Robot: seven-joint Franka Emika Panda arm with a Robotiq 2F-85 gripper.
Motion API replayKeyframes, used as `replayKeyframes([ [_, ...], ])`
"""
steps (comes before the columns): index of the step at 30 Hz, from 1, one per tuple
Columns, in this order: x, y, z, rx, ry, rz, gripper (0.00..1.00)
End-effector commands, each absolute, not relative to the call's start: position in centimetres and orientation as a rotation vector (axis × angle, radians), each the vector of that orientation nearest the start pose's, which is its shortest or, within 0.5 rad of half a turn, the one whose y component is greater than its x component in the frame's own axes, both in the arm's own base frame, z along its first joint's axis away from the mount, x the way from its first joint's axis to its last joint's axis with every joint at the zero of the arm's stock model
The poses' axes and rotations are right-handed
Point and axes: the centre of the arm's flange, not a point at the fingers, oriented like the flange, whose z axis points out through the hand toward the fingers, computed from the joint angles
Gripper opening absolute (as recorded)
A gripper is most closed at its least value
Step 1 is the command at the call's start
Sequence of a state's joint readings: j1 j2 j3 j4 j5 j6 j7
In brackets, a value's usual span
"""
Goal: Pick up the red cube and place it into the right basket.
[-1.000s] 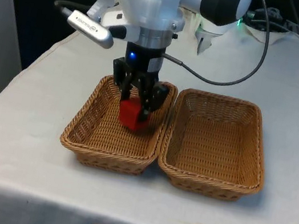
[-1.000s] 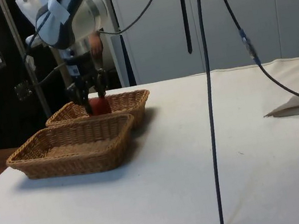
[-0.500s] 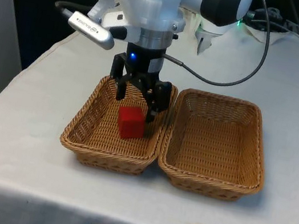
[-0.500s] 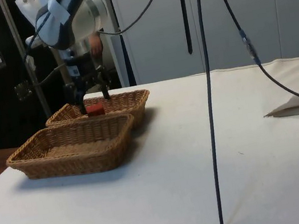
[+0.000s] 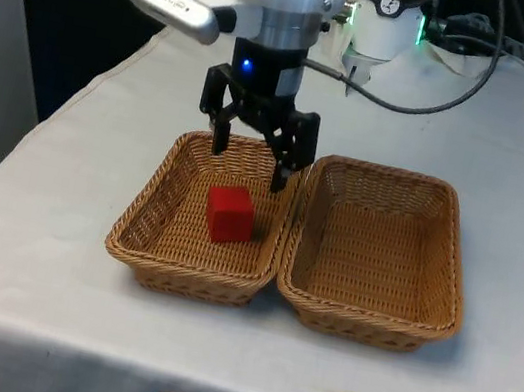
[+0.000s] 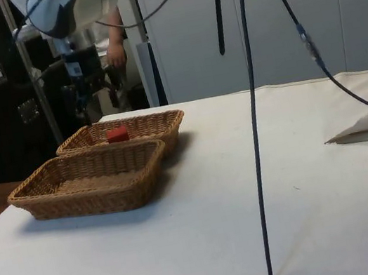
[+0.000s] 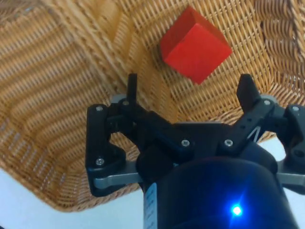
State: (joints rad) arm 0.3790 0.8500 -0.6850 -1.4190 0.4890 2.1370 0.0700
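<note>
We go L to R across the front view; far L is bare white cloth [image 5: 30,247], then the first basket [image 5: 138,235], the one on the front view's left; the red cube [image 5: 229,214] sits on its woven floor, nearer the wall shared w/ the neighbour, not touching the rim. Above it hangs the gripper [image 5: 251,159], jaws apart, nothing between them; well clear of the cube, up over the basket's far rim. Wrist view agrees: fingers [image 7: 132,86] spread wide, cube [image 7: 195,44] loose on the wicker beyond them. Side view: cube [image 6: 117,134] low in the far basket, gripper [image 6: 95,99] above it w/ air between.

Next R: the second basket [image 5: 448,290], touching the first along one long edge; nothing in it.

Our read on progress: cube is down in a basket & released; if the robot's own right is meant, that's the front view's left basket, so placement looks done; only retreat of the arm left. If the front view's right was meant, cube is in the wrong one & needs a re-grasp.
</note>
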Motion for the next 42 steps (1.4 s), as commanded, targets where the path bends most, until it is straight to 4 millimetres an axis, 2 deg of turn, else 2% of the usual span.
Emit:
replayKeyframes([
  [1,72.3,-8.8,27.7,-3.153,0.690,-0.076,1.00],
  [2,72.4,-9.1,27.5,-3.149,0.694,-0.089,1.00],
  [4,72.6,-7.9,28.7,-3.162,0.674,-0.077,1.00],
  [9,72.8,-6.5,29.7,-3.177,0.653,-0.080,1.00],
  [10,72.9,-6.7,29.5,-3.175,0.653,-0.079,1.00],
  [13,72.7,-5.2,30.6,-3.190,0.637,-0.073,1.00],
  [19,72.1,-3.7,31.6,-3.197,0.624,-0.047,1.00],
  [25,71.3,-2.8,32.2,-3.198,0.615,-0.024,1.00],
  [26,71.7,-2.7,32.1,-3.198,0.609,-0.013,1.00],
  [27,71.0,-2.6,32.4,-3.196,0.610,-0.016,1.00],
  [34,70.0,-1.9,32.7,-3.191,0.601,0.004,1.00],
  [35,70.8,-2.1,32.4,-3.193,0.599,0.010,1.00],
  [36,69.9,-1.8,32.7,-3.190,0.600,0.006,1.00],
  [42,69.1,-1.2,32.6,-3.180,0.594,0.027,1.00],
])
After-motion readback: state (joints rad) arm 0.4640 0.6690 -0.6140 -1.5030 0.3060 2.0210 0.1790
